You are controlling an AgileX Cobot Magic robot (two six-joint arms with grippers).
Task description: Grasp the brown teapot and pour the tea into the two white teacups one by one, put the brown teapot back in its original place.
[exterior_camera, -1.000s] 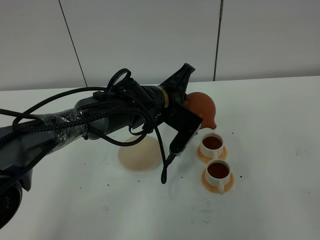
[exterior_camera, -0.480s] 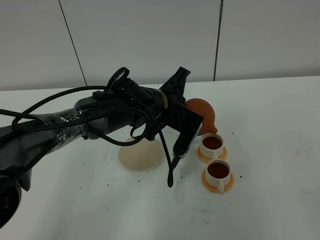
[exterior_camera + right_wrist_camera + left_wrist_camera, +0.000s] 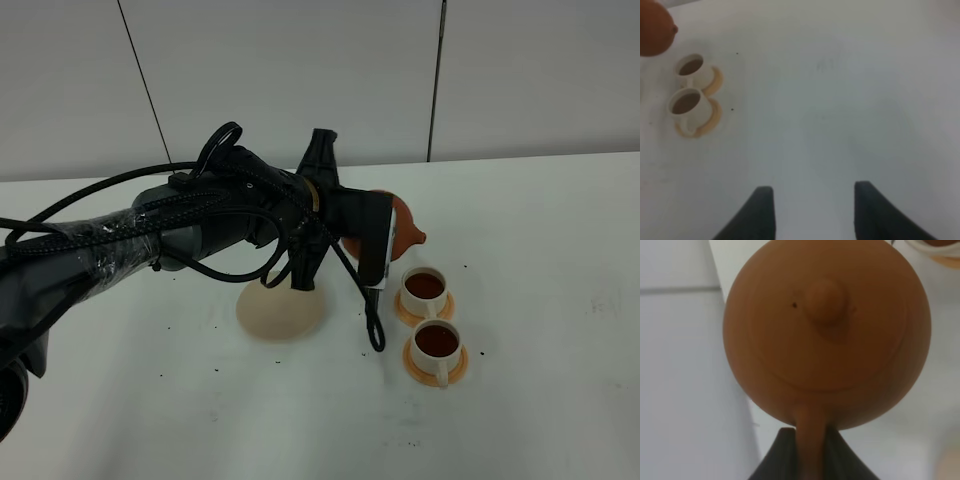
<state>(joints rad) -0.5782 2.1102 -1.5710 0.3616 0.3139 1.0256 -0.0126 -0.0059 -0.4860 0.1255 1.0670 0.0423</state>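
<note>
Left pincer (image 3: 810, 450): pinching the brown teapot (image 3: 826, 330) by its stubby side handle.
Brown teapot: held above the white counter (image 3: 560, 230), behind the two white teacups (image 3: 430, 318), spout towards them.
Teacups: side by side on orange saucers (image 3: 437, 371), both holding dark tea (image 3: 437, 341).
Cream disc (image 3: 278, 308): bare, left of the cups.
Right pincer (image 3: 812, 210): spread, over bare counter, well apart from the cups.

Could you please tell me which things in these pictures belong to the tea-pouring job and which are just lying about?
Part of the job:
- brown teapot, held by its handle in the left gripper
- two white teacups on orange saucers, both holding tea
- cream disc, where the teapot goes back

Just there:
- right gripper, open and idle
- dark specks on the table
</note>
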